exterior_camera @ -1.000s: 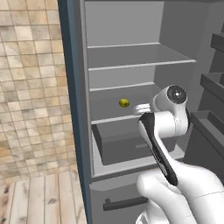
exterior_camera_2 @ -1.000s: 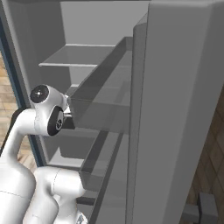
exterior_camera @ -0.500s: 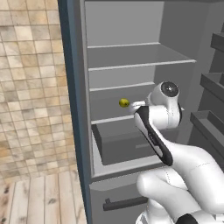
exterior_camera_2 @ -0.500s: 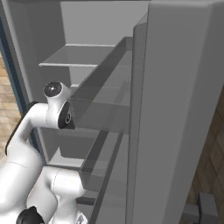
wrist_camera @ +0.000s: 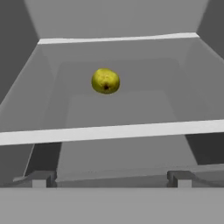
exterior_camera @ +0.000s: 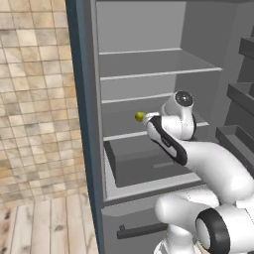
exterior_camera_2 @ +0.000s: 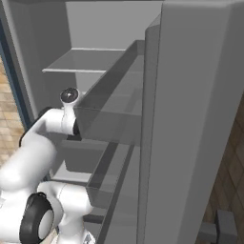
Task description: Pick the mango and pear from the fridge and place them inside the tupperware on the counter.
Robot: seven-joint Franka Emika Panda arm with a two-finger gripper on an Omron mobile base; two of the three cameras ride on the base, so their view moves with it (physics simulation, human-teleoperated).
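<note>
I've got the hand [wrist_camera: 109, 178] spread wide and empty, aimed into the fridge [exterior_camera: 149, 69] at the pear [wrist_camera: 105, 81] — it sits alone on a middle shelf [wrist_camera: 113, 131], toward the front, well ahead of the fingertips. My worry: that round fruit (nothing bracing it) could roll away if one finger nudges it first, or the fingers may catch the shelf's front edge going in.

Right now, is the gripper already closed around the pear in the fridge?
No. In the hand view the pear sits alone on the fridge shelf, well beyond the open gripper.
</note>
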